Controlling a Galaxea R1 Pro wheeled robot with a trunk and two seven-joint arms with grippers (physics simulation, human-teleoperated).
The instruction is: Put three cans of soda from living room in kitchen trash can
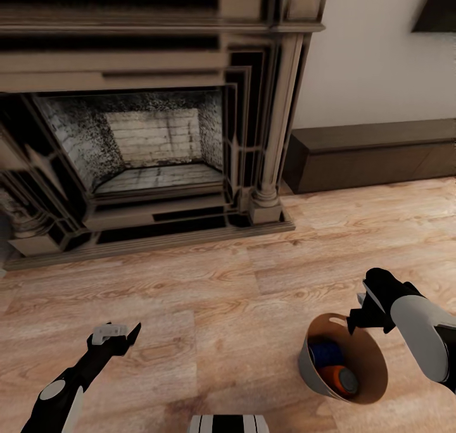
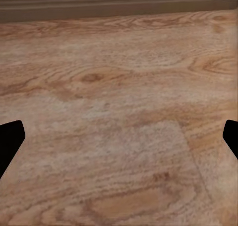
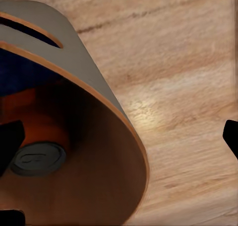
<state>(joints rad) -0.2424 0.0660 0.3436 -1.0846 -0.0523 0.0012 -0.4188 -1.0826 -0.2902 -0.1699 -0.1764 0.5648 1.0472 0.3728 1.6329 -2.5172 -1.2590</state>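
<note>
The light-grey tash can (image 1: 369, 351) with an orange-brown inner wall sits on the wood floor at my lower right. An orange can of soda (image 1: 339, 378) with a grey top and a dark blue one (image 1: 325, 352) lie inside it. My right gripper (image 1: 353, 322) hovers at the bin's far rim, open. In the right wrist view the bin wall (image 3: 82, 75) passes between the spread fingertips, and the orange can (image 3: 40, 149) and blue can (image 3: 22, 70) show inside. My left gripper (image 1: 118, 335) is open and empty over bare floor (image 2: 119, 112).
A dark carved fireplace (image 1: 145, 135) fills the wall ahead in the living room. A long dark low cabinet (image 1: 373, 154) runs along the white wall to its right, under a corner of the black TV (image 1: 437, 9). Wood floor (image 1: 240, 281) lies between me and them.
</note>
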